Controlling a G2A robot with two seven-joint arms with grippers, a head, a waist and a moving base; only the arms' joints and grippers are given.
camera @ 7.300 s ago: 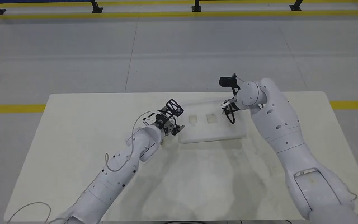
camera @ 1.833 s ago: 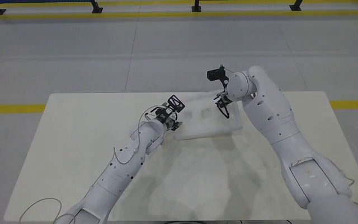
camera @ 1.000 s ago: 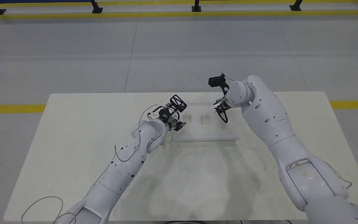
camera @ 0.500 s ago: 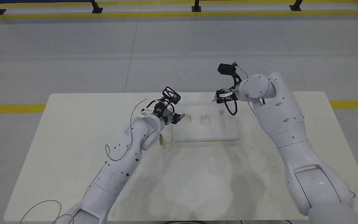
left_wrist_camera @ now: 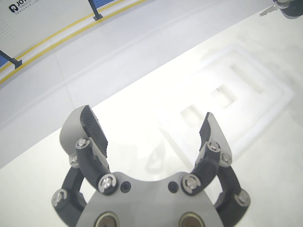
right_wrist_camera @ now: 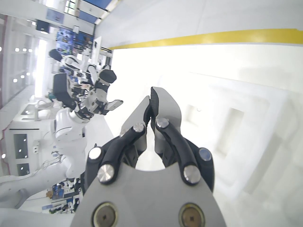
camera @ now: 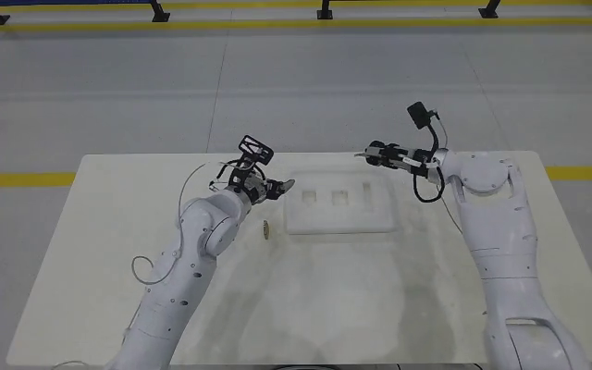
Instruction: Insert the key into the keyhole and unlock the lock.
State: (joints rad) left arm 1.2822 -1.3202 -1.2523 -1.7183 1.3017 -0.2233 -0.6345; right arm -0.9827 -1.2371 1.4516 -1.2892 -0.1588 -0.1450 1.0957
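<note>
Both arms have pulled back from the foam tray [camera: 384, 211]. Left gripper [left_wrist_camera: 146, 114] sits off its left edge, fingers spread, nothing held. Right gripper [camera: 364, 154] is above the far edge, pressed together on the key [left_wrist_camera: 267, 12], blade sticking out leftward. Small tan piece [camera: 266, 230], too small to identify, lies on the worktop [camera: 370, 296] near the tray's near-left corner.
</note>
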